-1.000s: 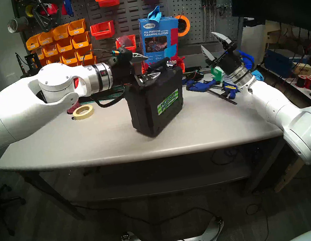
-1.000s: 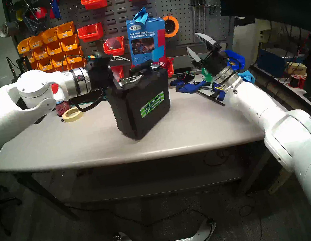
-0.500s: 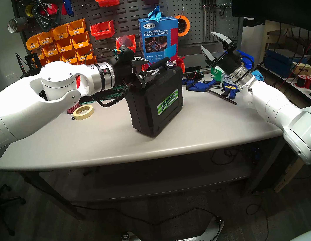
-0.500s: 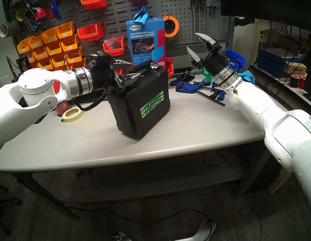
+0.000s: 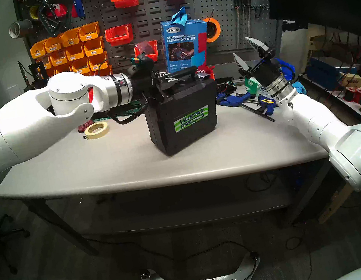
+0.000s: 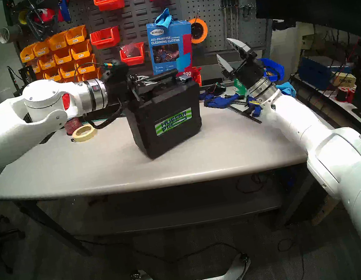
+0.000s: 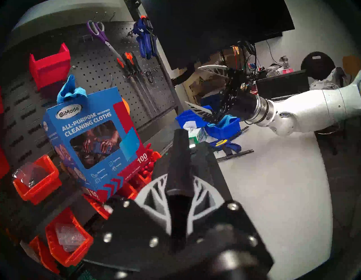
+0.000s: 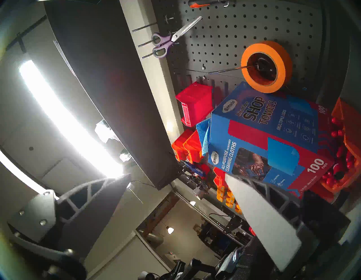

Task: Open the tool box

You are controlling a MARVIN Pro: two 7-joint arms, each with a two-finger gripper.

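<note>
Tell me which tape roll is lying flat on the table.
The cream masking tape roll, lying flat beside the left arm. The orange roll hangs on the pegboard behind the blue cloths box.

One black textured hard-plastic tool box [image 5: 182, 114] with one green-and-white striped sticker [image 5: 191, 119] and one black top handle [image 5: 181, 74]. One tall blue cardboard cleaning-cloths box [image 5: 184, 44]. One cream roll of masking tape [image 5: 96, 130] flat on the grey desk [image 5: 83, 167]; one orange tape roll [image 5: 212, 29] hung on the pegboard. Two white robot arms, each with two ribbed fingers [image 5: 240, 62]. Two small blue plastic bins [image 7: 222, 125]. One pair of purple-handled scissors [image 8: 166, 42]. Yellow wall bins: too crowded to count exactly. Blue clamps on the desk overlap; number unclear.
</note>
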